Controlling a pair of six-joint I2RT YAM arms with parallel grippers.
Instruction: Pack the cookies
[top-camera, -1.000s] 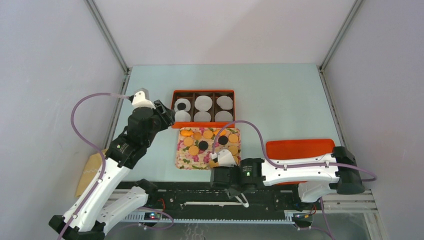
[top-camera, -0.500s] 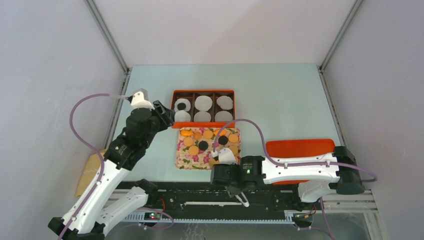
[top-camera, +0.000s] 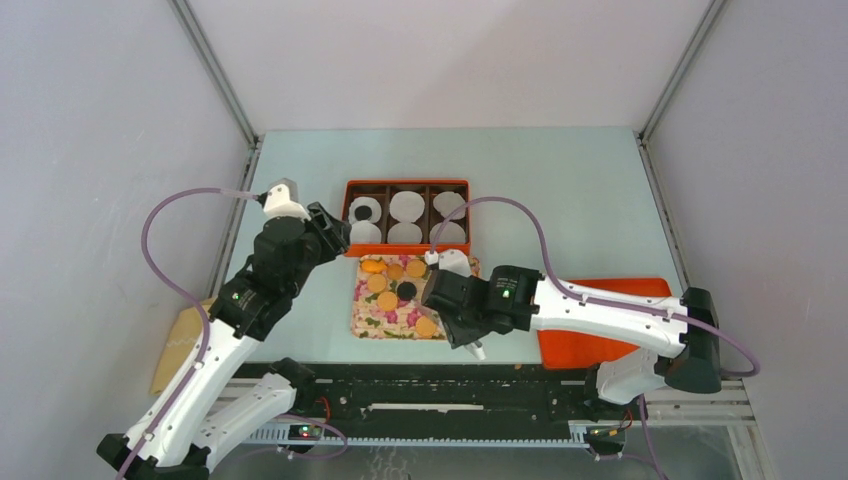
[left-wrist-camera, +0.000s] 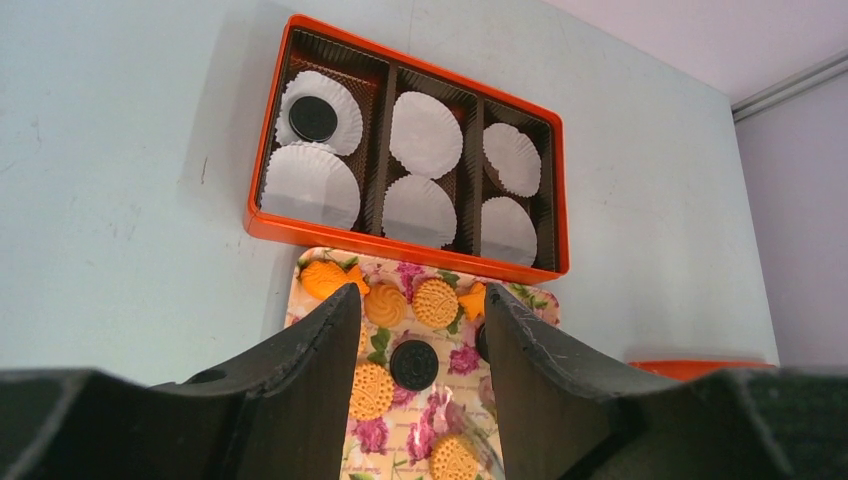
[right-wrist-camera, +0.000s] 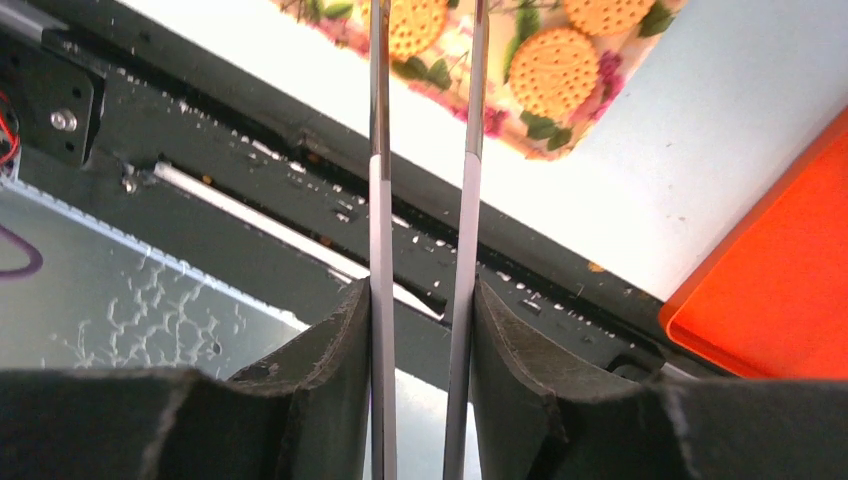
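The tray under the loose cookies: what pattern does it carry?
The tray is floral, pink and green on cream; left wrist view.

Pale blue-green table (top-camera: 560, 190) between plain light-grey walls (top-camera: 450, 60), metal posts (top-camera: 215, 70) at the far corners.

From above, part of the flowered tray (top-camera: 368, 318) and some of the cookies (top-camera: 377, 283) are hidden under the right arm (top-camera: 600, 310); the tongs (right-wrist-camera: 378, 100) are cut off at the tips by the right wrist view's top edge

Box (top-camera: 406, 183) behind mat (top-camera: 365, 318), cookies (top-camera: 377, 284) on mat, one cookie (left-wrist-camera: 313, 119) in box's far-left paper cup (left-wrist-camera: 340, 95), lid (top-camera: 575, 350) right of mat.
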